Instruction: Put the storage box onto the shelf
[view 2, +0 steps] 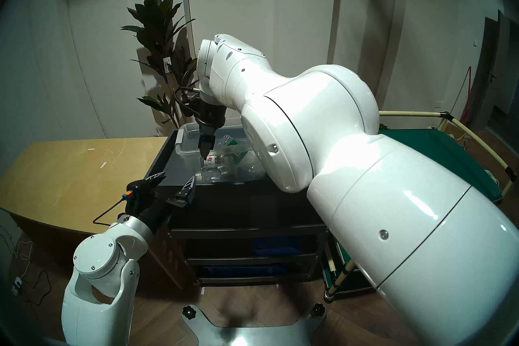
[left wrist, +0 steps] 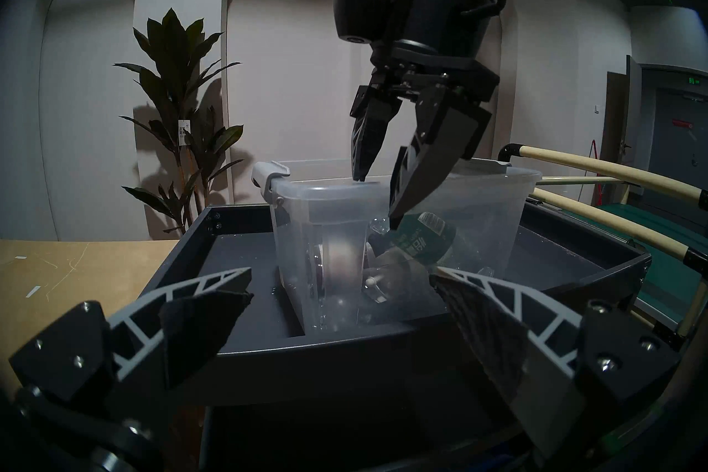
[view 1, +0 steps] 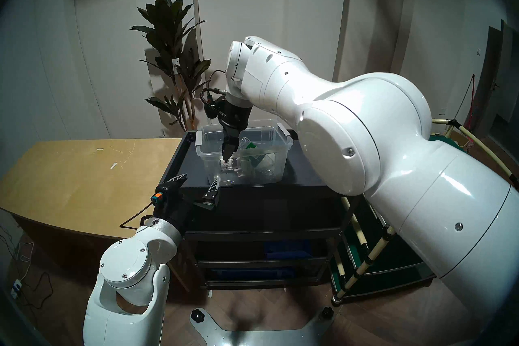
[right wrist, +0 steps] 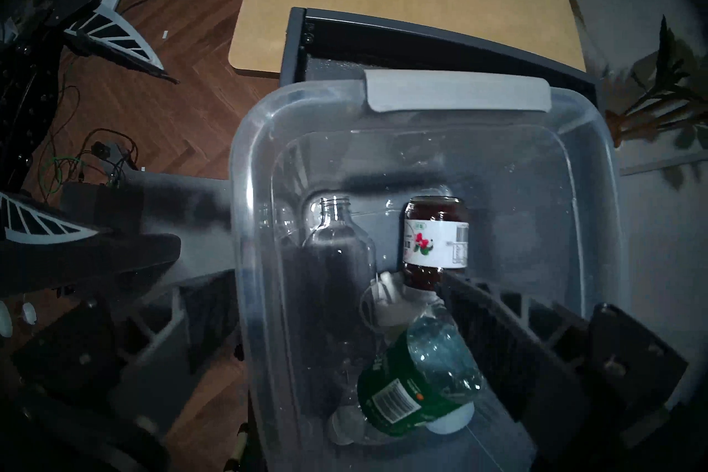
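Two-fold gaping at the jaws, with nothing held in either pair. Starting at the right jaws: standing spread astride the near long wall of the storage box (view 1: 213,168), pinching nothing, keeping one finger (right wrist: 498,318) inside above the bottles and the other outside the wall. Pointing steeply down from a bent wrist, reaching in from 4 o'clock along the big white right arm (view 1: 365,140).

Moving to the left jaws: lying level and wide at 7 o'clock of the box, hovering at the front-left corner of the shelf (view 1: 188,168), aiming toward 1 o'clock, touching nothing as far as can be told.

Sitting upright on the shelf's raised-rim top tray, toward its front-left part, and carrying a clear bottle (right wrist: 337,241), a red-filled bottle (right wrist: 436,241) and a green-labelled bottle (right wrist: 413,394), all lying loose.

Judging the task nearly finished: placing looking done, grip looking let go. Leaving only lifting the right jaws clear of the box and drawing both arms away without snagging the rim.

Flanking the shelf: counter (view 1: 84,168) at 9 o'clock, green-topped cart (view 2: 438,151) at 3 o'clock.
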You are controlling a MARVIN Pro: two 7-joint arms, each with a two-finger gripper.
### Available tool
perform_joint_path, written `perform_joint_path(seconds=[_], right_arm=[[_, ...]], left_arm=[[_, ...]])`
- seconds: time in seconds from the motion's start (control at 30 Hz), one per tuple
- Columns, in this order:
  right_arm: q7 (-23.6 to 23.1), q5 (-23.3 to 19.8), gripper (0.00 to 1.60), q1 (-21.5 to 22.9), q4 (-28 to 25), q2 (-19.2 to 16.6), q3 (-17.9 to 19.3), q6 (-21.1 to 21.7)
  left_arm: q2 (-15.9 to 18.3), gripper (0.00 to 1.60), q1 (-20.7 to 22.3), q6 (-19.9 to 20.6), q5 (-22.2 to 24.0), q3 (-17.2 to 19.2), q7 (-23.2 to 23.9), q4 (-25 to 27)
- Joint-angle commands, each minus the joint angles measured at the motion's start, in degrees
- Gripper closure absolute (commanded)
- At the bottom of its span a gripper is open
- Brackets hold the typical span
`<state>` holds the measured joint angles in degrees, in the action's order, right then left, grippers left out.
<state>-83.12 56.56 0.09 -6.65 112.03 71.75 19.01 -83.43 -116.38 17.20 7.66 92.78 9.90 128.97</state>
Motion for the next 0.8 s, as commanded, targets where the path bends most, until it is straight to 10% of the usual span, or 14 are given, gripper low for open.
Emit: perform_joint_path(seconds=[0.0, 0.77], right_arm=[[0.45, 0.49, 0.0, 4.05, -1.55, -1.29, -0.23, 1.73], [2.21, 2.87, 0.0, 7.63, -1.15, -3.99, -1.59, 7.17]], left_arm=[[0.01, 0.0, 0.46, -0.3, 0.03, -0.07, 0.08, 1.07], [0.01, 0.0, 0.54, -0.29, 0.06, -0.07, 0.08, 1.04]])
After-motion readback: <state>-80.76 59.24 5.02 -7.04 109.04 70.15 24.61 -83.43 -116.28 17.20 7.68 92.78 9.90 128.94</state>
